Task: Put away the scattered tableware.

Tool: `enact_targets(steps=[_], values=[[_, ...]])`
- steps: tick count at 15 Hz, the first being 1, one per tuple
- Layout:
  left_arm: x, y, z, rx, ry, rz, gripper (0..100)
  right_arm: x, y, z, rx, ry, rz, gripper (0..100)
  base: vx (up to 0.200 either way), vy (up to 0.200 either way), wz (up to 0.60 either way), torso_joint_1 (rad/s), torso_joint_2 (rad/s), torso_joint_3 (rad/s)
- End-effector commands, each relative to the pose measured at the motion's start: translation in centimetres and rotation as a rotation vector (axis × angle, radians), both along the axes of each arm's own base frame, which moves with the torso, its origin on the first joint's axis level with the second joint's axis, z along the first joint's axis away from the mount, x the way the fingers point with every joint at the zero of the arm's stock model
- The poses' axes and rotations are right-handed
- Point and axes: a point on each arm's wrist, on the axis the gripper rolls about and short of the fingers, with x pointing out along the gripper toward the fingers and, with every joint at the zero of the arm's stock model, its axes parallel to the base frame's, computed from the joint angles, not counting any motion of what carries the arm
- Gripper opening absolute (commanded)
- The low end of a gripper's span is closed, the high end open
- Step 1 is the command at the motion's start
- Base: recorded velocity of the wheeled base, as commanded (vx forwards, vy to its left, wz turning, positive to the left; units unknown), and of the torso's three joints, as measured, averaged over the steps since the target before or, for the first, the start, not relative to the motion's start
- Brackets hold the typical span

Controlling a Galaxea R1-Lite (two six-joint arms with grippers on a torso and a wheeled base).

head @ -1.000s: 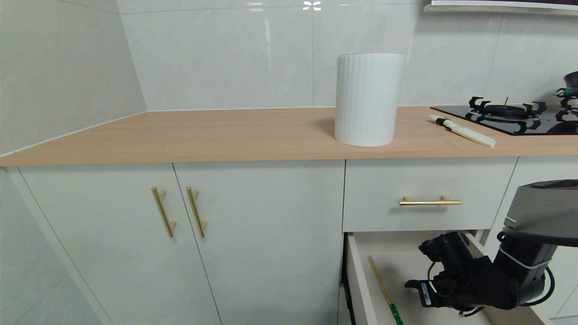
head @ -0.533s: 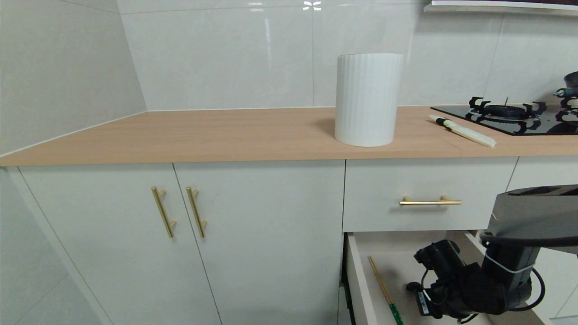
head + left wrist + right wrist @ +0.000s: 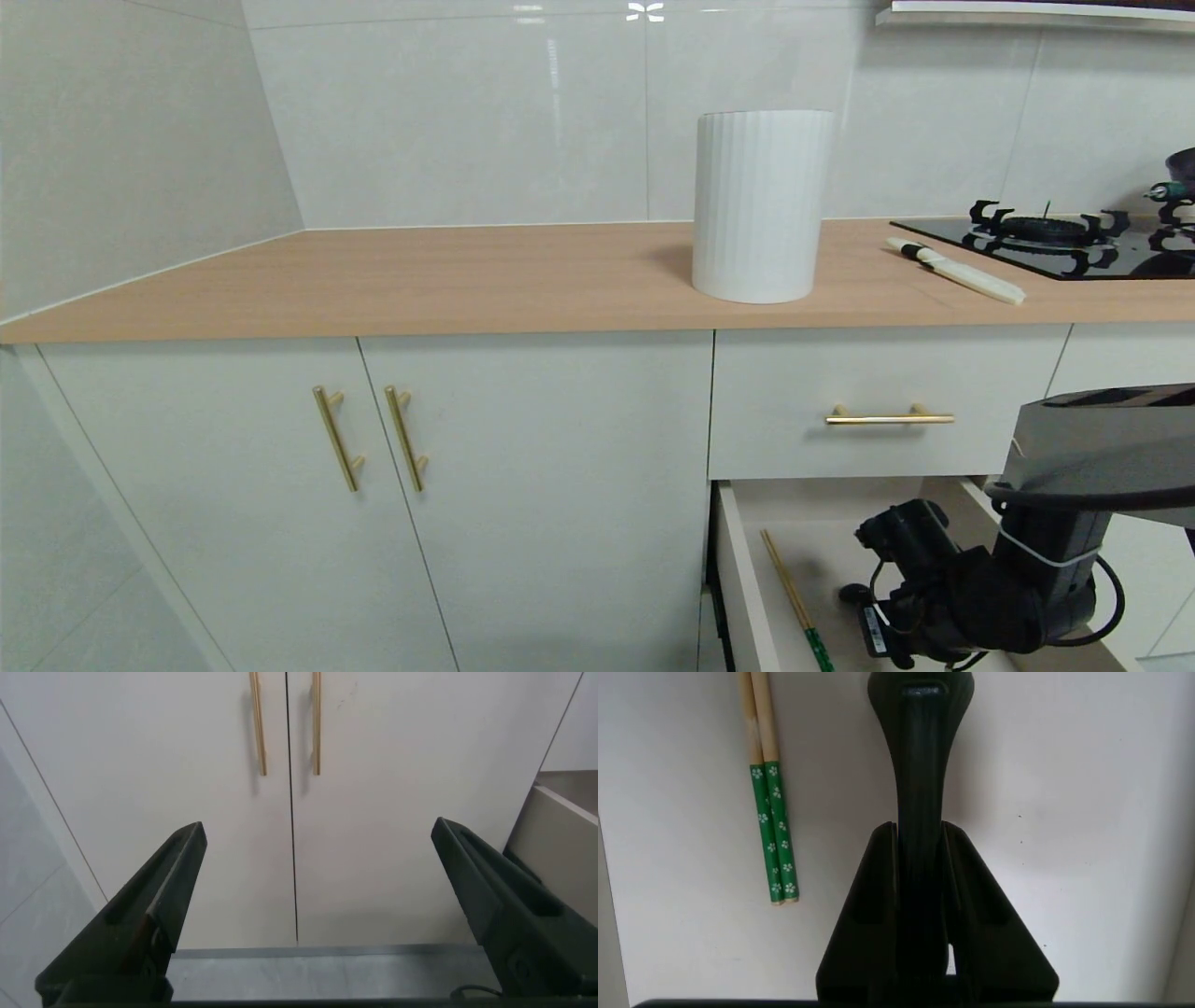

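The right gripper (image 3: 920, 838) is inside the open lower drawer (image 3: 738, 560), low over its pale floor, and its two fingers are pressed together on the slim handle of a black utensil (image 3: 920, 728). The utensil becomes wider at its far end, but I cannot tell which kind of utensil it is. Just beside it, not touching, a pair of wooden chopsticks (image 3: 771, 812) with green flowered ends lies flat on the drawer floor, close to the drawer's left wall. The left gripper (image 3: 318, 835) hangs in front of the white cabinet doors (image 3: 374, 812) with the two golden bar handles (image 3: 257, 723), and its fingers stand wide apart with nothing between them. On the wooden countertop (image 3: 467, 280) stands a white ribbed canister (image 3: 761, 205), and near it, toward the gas hob (image 3: 1046, 233), lies a long white utensil with a dark band (image 3: 954, 269).
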Motion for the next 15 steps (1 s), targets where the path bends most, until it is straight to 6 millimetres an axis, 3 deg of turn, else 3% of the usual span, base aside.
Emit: enact_targets(steps=[1,9,11,15], values=[[0.0,0.0,0.0,0.0,0.0,0.0,100,0.0,0.0,0.0,0.001,-0.003,0.0,100,0.0,0.0,0.0,0.0,0.0,0.0],[0.0,0.0,0.0,0.0,0.0,0.0,100,-0.1,-0.1,0.6,0.005,-0.014,-0.005,100,0.0,0.0,0.0,0.0,0.0,0.0],[0.0,0.0,0.0,0.0,0.0,0.002,100,-0.6,-0.9,3.3,0.031,-0.076,-0.03,100,0.0,0.0,0.0,0.0,0.0,0.0],[0.0,0.0,0.0,0.0,0.0,-0.001,100,-3.2,-1.6,10.5,0.083,-0.232,-0.014,100,0.0,0.0,0.0,0.0,0.0,0.0]])
